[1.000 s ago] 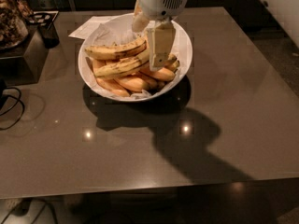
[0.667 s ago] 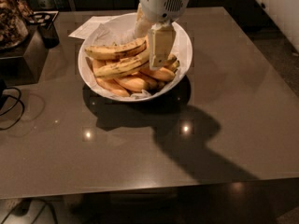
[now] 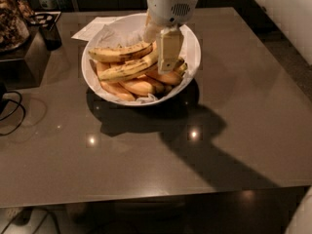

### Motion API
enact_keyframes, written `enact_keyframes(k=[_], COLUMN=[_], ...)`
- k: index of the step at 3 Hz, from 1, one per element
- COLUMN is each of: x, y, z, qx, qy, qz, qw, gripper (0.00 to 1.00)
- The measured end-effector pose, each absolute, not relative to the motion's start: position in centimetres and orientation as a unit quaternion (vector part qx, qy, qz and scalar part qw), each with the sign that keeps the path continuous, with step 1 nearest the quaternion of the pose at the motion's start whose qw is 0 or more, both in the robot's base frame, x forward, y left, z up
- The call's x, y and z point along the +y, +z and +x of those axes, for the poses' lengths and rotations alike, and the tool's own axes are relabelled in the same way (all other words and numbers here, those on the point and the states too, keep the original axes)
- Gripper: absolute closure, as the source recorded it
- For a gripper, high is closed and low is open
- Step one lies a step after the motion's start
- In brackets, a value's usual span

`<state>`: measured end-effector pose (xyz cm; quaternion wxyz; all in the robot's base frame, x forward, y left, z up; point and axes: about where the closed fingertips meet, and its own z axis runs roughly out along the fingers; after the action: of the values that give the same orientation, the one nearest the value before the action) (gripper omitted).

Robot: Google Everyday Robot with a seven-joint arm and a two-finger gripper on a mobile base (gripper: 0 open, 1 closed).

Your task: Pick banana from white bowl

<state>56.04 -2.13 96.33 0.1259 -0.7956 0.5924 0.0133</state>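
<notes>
The white bowl stands at the back middle of the dark table, lined with crumpled white paper. The pair of long pale-yellow speckled bananas lies across the top of the pile, stems to the right. Shorter orange-toned bananas lie under them. My gripper hangs from its white wrist straight down into the bowl, at the right end of the long bananas and touching or nearly touching them. The bananas' right tips are hidden behind it.
A sheet of white paper lies behind the bowl on the left. A dark cup and a dark box stand at the far left. Black cables lie at the left edge. The table's front edge runs near the bottom.
The gripper has shifted very slightly within the bowl. The bananas and the bowl have not visibly moved.
</notes>
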Motion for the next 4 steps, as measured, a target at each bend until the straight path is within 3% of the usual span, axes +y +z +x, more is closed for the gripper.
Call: enact_keyframes(k=[4], x=[-1.6], y=[93.9], z=[56.8], qx=[0.594], qy=[0.026], qz=[-0.799], qw=[0.097], gripper=[0.37])
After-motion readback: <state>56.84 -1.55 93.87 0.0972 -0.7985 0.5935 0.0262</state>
